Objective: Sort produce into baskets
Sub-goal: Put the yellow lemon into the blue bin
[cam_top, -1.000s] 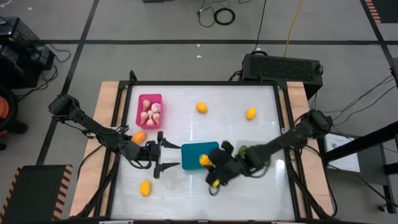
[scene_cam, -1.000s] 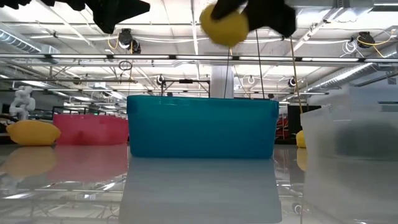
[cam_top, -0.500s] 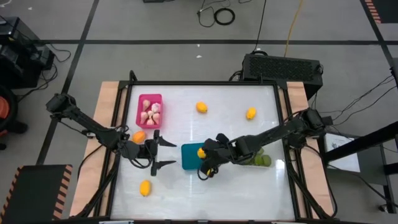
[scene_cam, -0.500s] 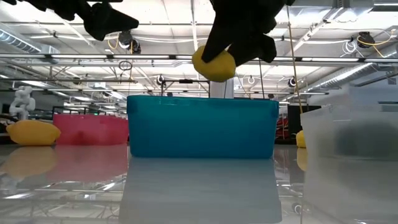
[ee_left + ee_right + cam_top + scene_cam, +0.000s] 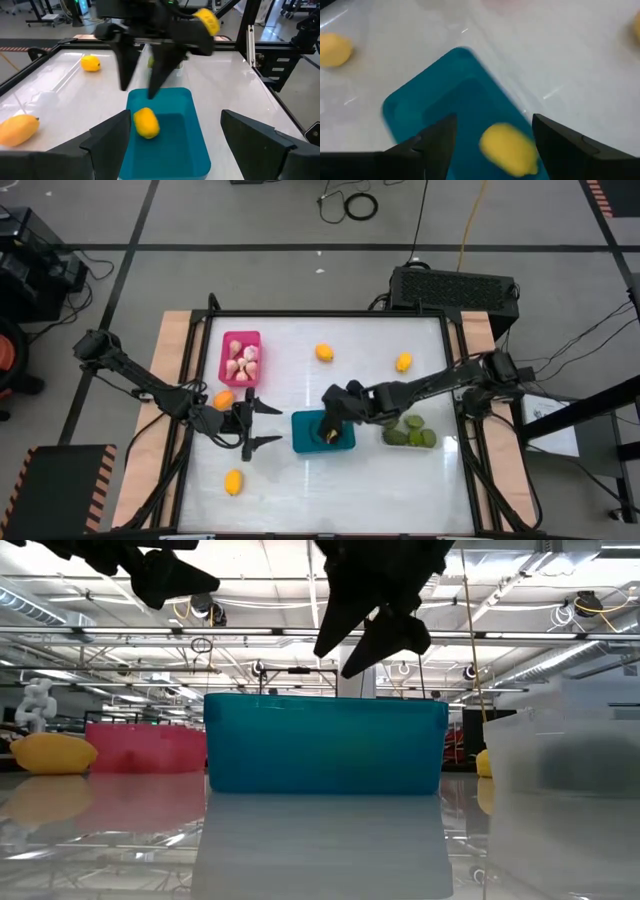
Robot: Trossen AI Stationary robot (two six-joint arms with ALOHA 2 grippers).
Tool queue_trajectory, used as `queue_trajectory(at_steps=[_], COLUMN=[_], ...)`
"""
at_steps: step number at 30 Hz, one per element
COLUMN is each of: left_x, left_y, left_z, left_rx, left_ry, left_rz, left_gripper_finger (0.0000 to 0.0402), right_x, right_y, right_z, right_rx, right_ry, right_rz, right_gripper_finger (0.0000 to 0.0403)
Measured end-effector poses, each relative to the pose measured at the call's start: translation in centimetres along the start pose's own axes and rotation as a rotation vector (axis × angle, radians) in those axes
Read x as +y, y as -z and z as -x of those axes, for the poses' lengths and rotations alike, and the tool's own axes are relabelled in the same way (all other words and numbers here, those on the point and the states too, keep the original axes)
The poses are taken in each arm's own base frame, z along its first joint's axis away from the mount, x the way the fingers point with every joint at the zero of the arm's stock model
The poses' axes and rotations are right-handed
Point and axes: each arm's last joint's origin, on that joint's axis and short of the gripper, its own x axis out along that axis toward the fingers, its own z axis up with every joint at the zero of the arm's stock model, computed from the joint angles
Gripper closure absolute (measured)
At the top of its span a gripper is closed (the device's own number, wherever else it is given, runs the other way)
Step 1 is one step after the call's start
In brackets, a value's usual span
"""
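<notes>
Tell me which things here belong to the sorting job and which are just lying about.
Job: teal bin holding a yellow fruit; pink bin of garlic bulbs; green fruits; loose yellow fruits; open right gripper, open left gripper.
Lying about: black box and cable coil, off the table.

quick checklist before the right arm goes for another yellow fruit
1. Right gripper jaws open and empty: ok.
2. Dropped yellow fruit inside the teal bin: ok, though whether it has settled cannot be told.
3. Right gripper clear above the bin rim in the low view: ok.
4. Loose yellow fruits left on the table, such as one near the far edge: ok.
5. Left gripper open, beside the bin's left end, out of the way: ok.
</notes>
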Motion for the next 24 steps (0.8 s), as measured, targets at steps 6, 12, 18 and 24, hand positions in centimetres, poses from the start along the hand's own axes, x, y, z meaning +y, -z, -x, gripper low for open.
queue_trajectory(at_steps=[6,12,18,24], left_x=[0.0,0.0,0.1,0.2], left_y=[0.1,0.2,0.4,0.9], left_z=[0.0,0.0,0.0,0.0], left_rx=[0.008,0.015,0.034,0.081], left_ry=[-0.002,-0.004,-0.007,-0.019], left_rz=[-0.004,-0.009,-0.021,-0.046], left_gripper_finger=[0.0087,0.0087,0.0087,0.0087], right_x=[-3.0,-7.6,-11.5,-15.1], right_y=[-2.4,-5.2,-7.2,-8.9], right_z=[-0.9,-2.8,-6.1,-7.9], right_rx=[-0.025,-0.074,-0.115,-0.159], right_ry=[0.064,0.203,0.252,0.284], right_rz=[-0.06,-0.116,-0.146,-0.091], right_gripper_finger=[0.0152,0.0152,0.0151,0.0151])
